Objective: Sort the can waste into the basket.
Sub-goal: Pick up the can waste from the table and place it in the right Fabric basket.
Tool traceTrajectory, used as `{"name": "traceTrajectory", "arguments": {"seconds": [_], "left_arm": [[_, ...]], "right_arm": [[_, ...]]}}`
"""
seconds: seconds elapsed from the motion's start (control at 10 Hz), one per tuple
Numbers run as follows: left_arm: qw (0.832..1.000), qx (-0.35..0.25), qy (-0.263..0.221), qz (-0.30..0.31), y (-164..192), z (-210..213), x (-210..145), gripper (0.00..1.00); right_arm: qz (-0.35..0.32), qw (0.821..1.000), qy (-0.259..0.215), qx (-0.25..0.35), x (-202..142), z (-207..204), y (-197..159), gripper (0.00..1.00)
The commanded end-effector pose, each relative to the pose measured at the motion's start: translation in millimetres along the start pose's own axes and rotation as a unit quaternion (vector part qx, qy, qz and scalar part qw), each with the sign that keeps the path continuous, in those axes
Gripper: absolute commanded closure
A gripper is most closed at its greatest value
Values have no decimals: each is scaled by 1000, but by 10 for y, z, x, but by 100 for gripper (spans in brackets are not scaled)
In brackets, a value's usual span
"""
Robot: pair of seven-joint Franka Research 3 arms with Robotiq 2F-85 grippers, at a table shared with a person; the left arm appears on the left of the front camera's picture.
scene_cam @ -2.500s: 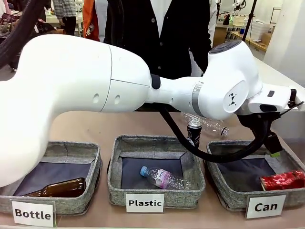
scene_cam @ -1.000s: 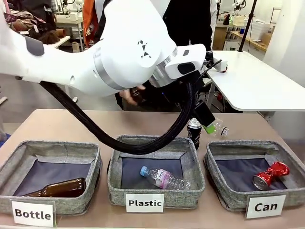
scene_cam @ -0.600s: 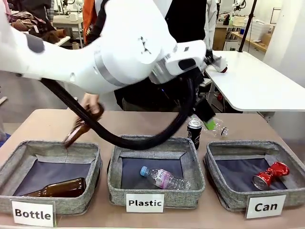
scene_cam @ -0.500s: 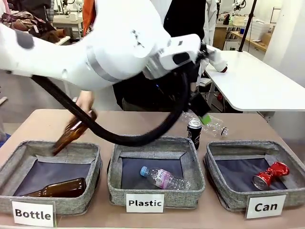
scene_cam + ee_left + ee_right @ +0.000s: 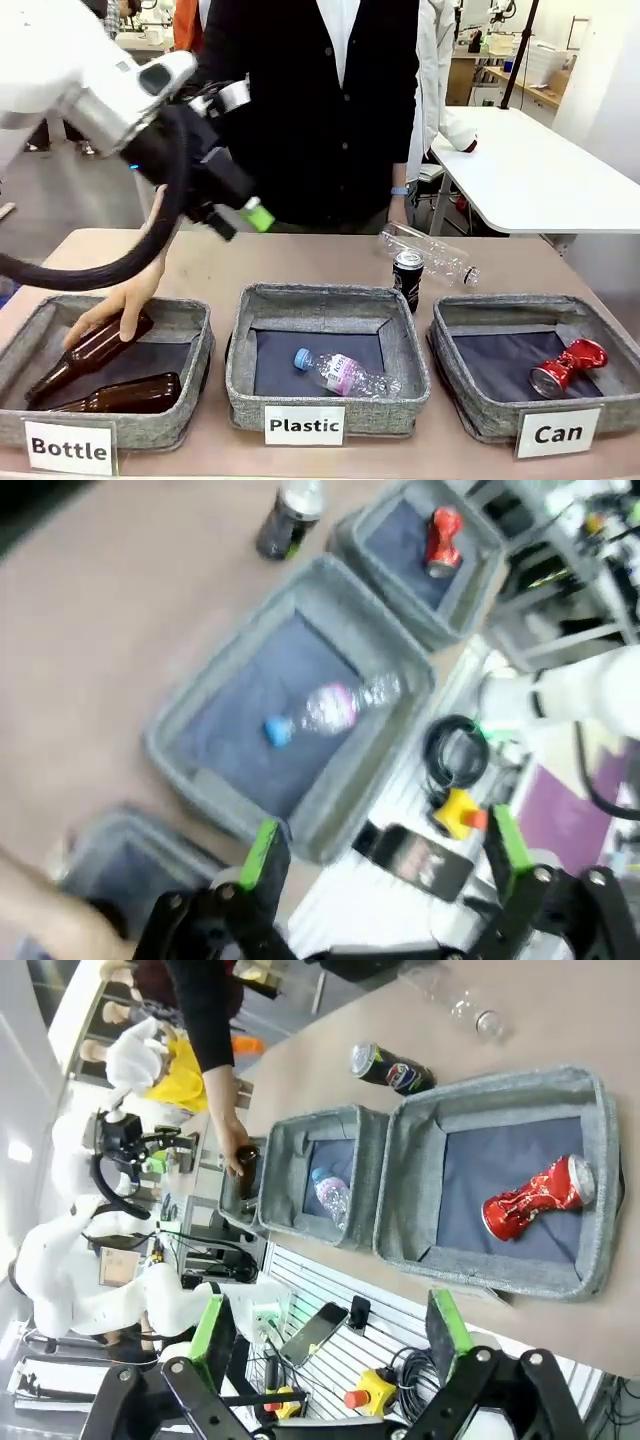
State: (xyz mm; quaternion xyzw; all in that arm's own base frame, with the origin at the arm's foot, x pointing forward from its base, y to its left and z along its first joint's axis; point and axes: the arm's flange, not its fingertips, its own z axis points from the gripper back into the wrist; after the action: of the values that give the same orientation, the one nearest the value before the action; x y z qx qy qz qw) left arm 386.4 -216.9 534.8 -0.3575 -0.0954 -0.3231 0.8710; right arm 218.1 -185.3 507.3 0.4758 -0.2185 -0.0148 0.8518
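Crushed shiny red drink can (image 5: 568, 366) lies sorted in the grey woven basket labelled "Can" (image 5: 480, 412); black silver-topped can (image 5: 407, 278) stands upright on the tan table (image 5: 300, 262) near its far corner, unsorted and probably next. Hence left gripper (image 5: 385, 848) and right gripper (image 5: 328, 1325) are both spread wide, empty.

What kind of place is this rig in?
Likely a robotics lab running a waste-sorting trial. Three labelled grey baskets, the Bottle basket, the Plastic basket and the Can basket, sit on the table. A white robot arm hangs above, with a white workbench behind.
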Motion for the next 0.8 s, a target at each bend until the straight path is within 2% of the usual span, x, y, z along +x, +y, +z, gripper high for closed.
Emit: {"name": "traceTrajectory", "arguments": {"seconds": [0.0,0.1,0.3,0.7], "left_arm": [[995,-65,-34,66,242,146,-164,0],[994,-89,-56,36,303,165,-212,0],[992,-109,-66,-10,270,122,-187,0],[989,-131,-47,-51,162,-25,-56,0]], "right_arm": [[-3,1000,6,-1,-19,86,-9,0],[-4,1000,8,-5,17,57,-42,0],[-4,1000,9,-6,41,26,-47,0],[-10,1000,8,1,38,52,-106,0]]}}
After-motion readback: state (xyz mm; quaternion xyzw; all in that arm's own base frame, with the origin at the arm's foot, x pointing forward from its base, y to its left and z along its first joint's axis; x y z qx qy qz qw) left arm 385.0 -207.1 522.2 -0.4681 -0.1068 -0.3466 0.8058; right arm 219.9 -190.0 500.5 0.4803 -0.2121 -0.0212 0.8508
